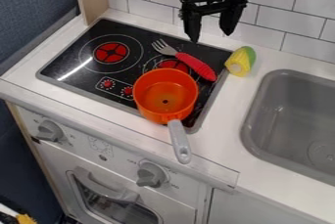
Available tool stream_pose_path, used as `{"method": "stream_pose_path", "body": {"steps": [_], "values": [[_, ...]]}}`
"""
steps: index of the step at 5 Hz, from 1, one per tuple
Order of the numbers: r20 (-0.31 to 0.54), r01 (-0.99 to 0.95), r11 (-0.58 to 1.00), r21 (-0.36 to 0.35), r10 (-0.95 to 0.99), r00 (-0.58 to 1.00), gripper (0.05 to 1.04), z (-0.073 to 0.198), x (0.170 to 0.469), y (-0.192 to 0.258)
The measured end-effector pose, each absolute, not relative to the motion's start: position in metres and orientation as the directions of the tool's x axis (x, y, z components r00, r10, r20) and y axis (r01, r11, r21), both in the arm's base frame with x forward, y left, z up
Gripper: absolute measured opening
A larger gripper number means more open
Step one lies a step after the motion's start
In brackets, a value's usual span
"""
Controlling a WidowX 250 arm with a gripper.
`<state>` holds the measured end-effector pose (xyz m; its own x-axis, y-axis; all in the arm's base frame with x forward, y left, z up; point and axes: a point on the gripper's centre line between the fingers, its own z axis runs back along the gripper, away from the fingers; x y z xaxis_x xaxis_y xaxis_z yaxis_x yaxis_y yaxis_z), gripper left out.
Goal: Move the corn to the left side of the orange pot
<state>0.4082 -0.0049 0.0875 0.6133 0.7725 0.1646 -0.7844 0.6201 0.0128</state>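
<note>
On the white tabletop (224, 129), between the black cooktop (73, 60) and the grey sink (288, 115), lies the corn, below and to the right of the gripper (210, 37) as the camera sees it. The fingers hang wide apart with nothing between them; lower down, the orange pot (163, 88) sits on the cooktop, then the red-handled fork (195, 65) behind it, and the yellow-and-green corn (241, 62) beside the cooktop's edge.

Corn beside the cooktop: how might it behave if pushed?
The corn would likely roll sideways, given its rounded body. It is probably stiff, as its plump shape shows no sag; the bumpy yellow side may offer grip.
</note>
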Motion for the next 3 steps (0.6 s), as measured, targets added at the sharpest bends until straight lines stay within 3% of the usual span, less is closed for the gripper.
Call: {"method": "stream_pose_path", "body": {"steps": [2, 3], "values": [[0.131, -0.766, 0.637, 0.085, 0.755, 0.642, 1.0, 0.064, 0.405, -0.003], [0.113, -0.715, 0.695, 0.076, 0.706, 0.699, 1.0, 0.059, 0.411, -0.007]]}}
